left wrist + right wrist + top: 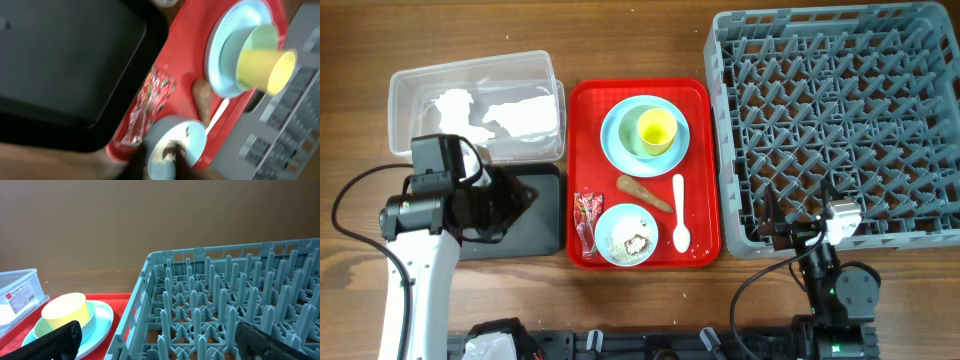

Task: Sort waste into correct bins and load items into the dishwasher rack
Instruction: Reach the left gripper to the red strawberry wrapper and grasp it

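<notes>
Reaching arm (left): the left gripper point(516, 200) is seen well above the black tray point(542, 238), pointed toward the red tray point(702, 205). Its fingers are blurred in the wrist view, so whether they are spread or pressed together cannot be told. Nothing is seen held.
Waiting arm (right): the right gripper point(157, 330) is spread wide and empty at the near wall of the rack point(718, 120). It is judged to be placed where dishes can be received.
Near bowl: a bowl point(606, 230) with white crumbs point(632, 240) and a dark smear is set at the red tray's near edge. It is judged unfit for loading until emptied.
Wrapper: the wrapper point(586, 215) lies just beside that bowl, on the side closest to the black tray, so a short carry is expected.
Spoon: the spoon point(680, 212) is laid flat to the bowl's right, scoop end nearest.
Food stick: the brown stick point(642, 192) lies between the near bowl and the plate point(610, 150).
Stack: a yellow cup point(656, 128) is nested in a second bowl point(632, 142) on the plate. The stack is judged to need taking apart from the top.
Clear tub: the tissue point(515, 118) already lies in the tub point(405, 95), far left.
Rack: no dish is seen among its pegs, so loading is judged not yet begun.
</notes>
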